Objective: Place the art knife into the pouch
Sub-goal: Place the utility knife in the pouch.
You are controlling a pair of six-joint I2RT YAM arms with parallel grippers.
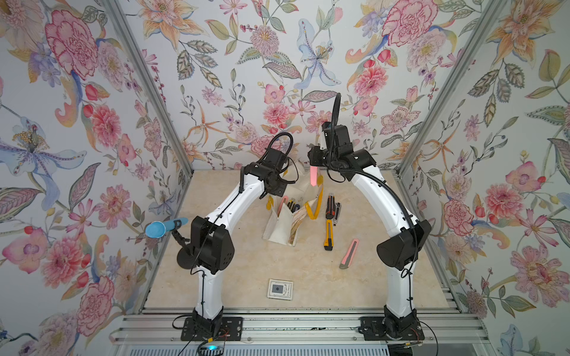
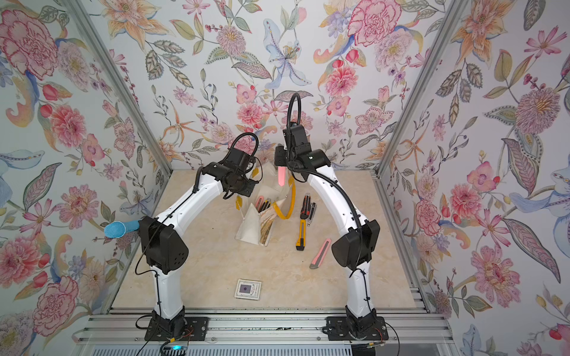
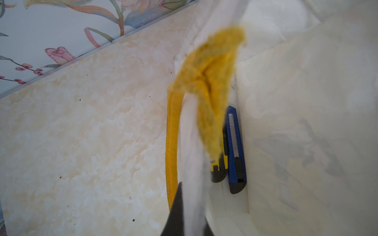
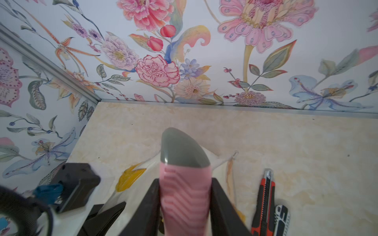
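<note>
The art knife (image 4: pixel 185 183) is pink with a grey tip, the pouch (image 1: pixel 279 226) off-white with yellow handles (image 1: pixel 317 206).

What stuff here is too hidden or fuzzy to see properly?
Knives in the pouch: in both top views, cloth hides all but their ends.
Left hand: left wrist view, blurry cloth covers it.
Small card: in both top views, print too small.
Pink art knife: right wrist view, bottom edge cuts it.
</note>
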